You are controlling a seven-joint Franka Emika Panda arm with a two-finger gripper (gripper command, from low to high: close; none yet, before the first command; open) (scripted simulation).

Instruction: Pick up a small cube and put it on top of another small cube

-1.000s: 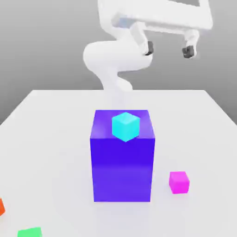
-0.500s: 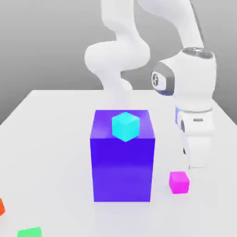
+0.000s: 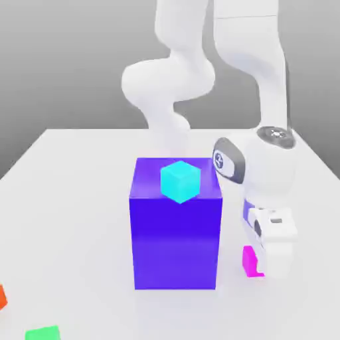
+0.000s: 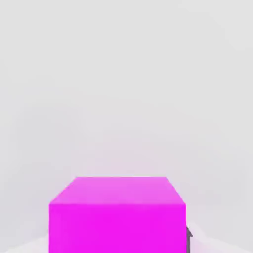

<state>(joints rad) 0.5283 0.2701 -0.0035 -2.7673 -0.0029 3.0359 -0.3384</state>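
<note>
Magenta cube [image 3: 252, 262] lay low on the table [image 3: 70, 219], on the exterior view's right of the large blue block [image 3: 175, 242]. The pincer [image 3: 265, 267] reached down over it, clenched on the cube, its body covering the cube's right part in the exterior view.

Hand view added what the pincer hid from outside: the cube's upper face and one broad side, both plain magenta — with a dark sliver of finger [image 4: 189, 242] close beside one edge.

The exterior view, for its part, gave the surroundings. Cyan cube [image 3: 180, 182] sat on the blue block's top, by its near edge, one corner turned toward the viewer. At the near left were a green piece [image 3: 43, 333] and, a little farther back, an orange piece [image 3: 2, 297], both cut by the picture's border. The arm [image 3: 169, 80] rose from the far side — well behind the block.
</note>
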